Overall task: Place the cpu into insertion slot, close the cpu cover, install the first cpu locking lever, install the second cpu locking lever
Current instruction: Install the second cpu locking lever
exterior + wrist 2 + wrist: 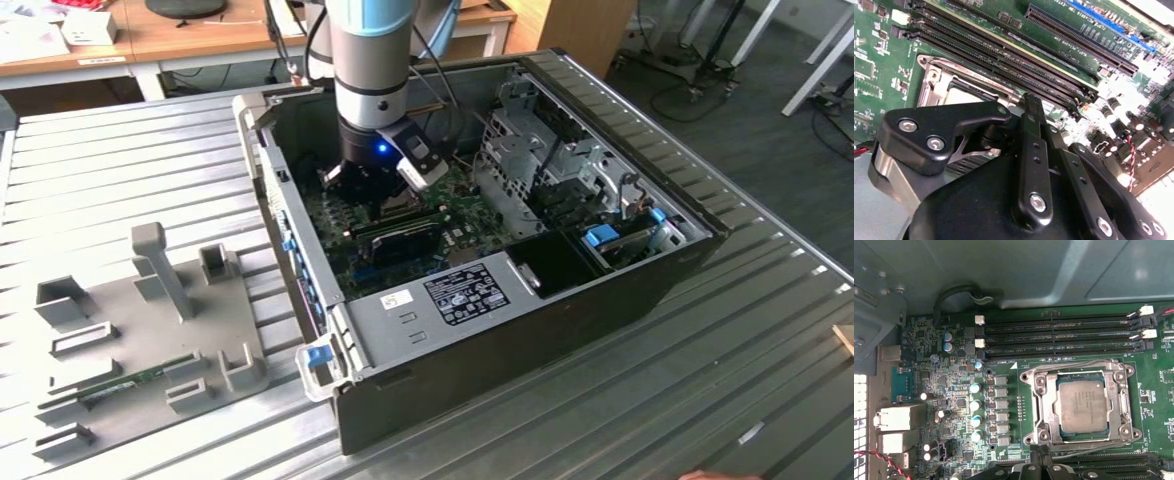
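Observation:
The cpu point(1081, 407), a dull silver square, lies flat in the insertion slot point(1080, 381) on the green board. The cpu cover point(1045, 405), a silvery frame, lies down around the chip, which shows through its window. Thin wire levers run along two sides of the frame, one point(1079, 363) by the memory slots and one point(1104, 446) on the gripper's side. My gripper point(1041, 454) hovers at the socket's edge with its black fingers together and nothing held. In the second wrist view my gripper point(1035, 101) points down beside the cover point(936, 87). The exterior view has my gripper point(383, 198) deep inside the case.
The open computer case point(667, 215) walls in the board, with a drive cage point(534, 150) at the exterior view's right. Long black memory slots point(1059, 335) flank the socket. Capacitors point(975, 405) and a red-black cable point(884, 460) stand nearby. A grey fixture plate point(147, 330) lies on the table.

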Available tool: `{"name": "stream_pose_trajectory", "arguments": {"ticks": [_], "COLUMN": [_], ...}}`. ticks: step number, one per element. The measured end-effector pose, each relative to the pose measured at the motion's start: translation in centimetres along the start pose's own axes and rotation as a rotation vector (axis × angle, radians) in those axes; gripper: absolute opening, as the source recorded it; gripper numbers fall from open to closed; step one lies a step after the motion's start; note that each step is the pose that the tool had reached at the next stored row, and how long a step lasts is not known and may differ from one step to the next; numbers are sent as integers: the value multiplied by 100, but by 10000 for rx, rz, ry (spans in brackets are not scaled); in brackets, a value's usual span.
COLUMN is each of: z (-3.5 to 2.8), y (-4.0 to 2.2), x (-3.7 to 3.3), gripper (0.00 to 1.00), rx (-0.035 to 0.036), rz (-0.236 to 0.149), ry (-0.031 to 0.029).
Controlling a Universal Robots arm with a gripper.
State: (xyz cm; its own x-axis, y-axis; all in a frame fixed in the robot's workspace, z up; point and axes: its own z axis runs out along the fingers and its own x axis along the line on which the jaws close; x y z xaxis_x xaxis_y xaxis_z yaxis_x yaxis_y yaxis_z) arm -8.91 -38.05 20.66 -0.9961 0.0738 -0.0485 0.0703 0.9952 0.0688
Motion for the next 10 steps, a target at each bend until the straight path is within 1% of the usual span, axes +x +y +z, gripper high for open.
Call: {"name": "stream_pose_trajectory", "arguments": {"ticks": [7,8,10], "z": [20,21,23], "y": [-21,-23,-24], "x": [11,15,23], "gripper": [10,10,10], "rx": [-5,-17,-68], "rz": [-1,-1,3], "ry": [1,1,-9]}}
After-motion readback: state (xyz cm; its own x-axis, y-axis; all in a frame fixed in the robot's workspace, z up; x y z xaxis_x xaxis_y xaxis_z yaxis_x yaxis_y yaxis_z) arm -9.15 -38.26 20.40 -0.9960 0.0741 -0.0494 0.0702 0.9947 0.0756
